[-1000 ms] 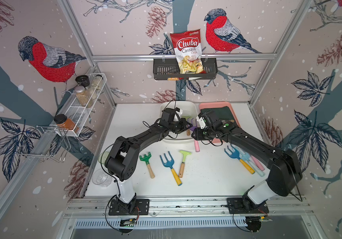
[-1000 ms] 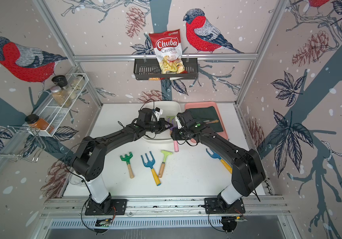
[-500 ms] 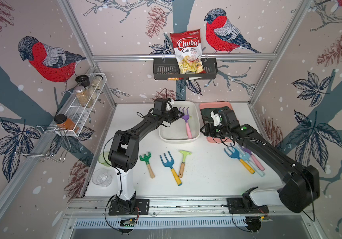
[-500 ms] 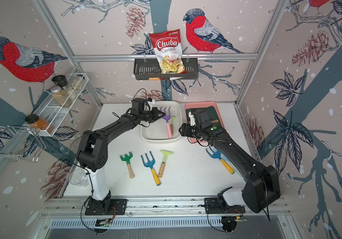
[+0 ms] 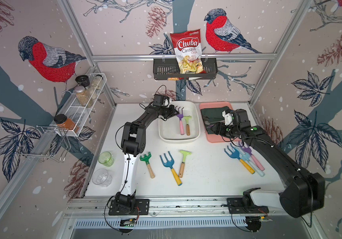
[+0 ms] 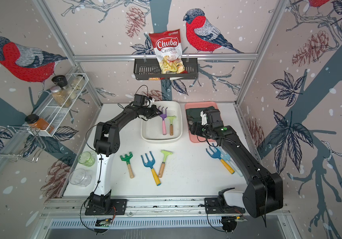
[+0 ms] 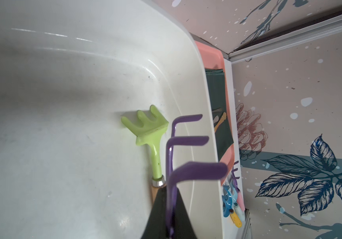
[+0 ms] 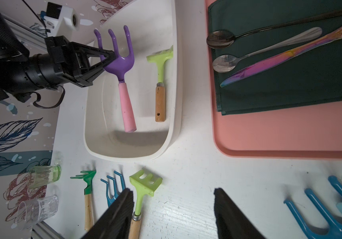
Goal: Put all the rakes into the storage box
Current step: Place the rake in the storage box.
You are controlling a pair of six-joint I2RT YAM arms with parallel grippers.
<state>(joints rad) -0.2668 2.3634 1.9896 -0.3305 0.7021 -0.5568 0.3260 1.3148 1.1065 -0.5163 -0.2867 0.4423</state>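
While the purple rake [image 8: 127,103] is clamped at its head by the left gripper [image 8: 111,57] — handle sloping into the storage box [image 8: 178,103] — the right gripper [image 8: 173,191] is held open, empty, to the right.

Hidden parts.
Left wrist view: the left end effector [image 7: 169,192] hides the handle of the rake [image 7: 197,171]. In both top views, the right arm [image 6: 238,157] covers part of the tool cluster [image 6: 217,154] on the right.
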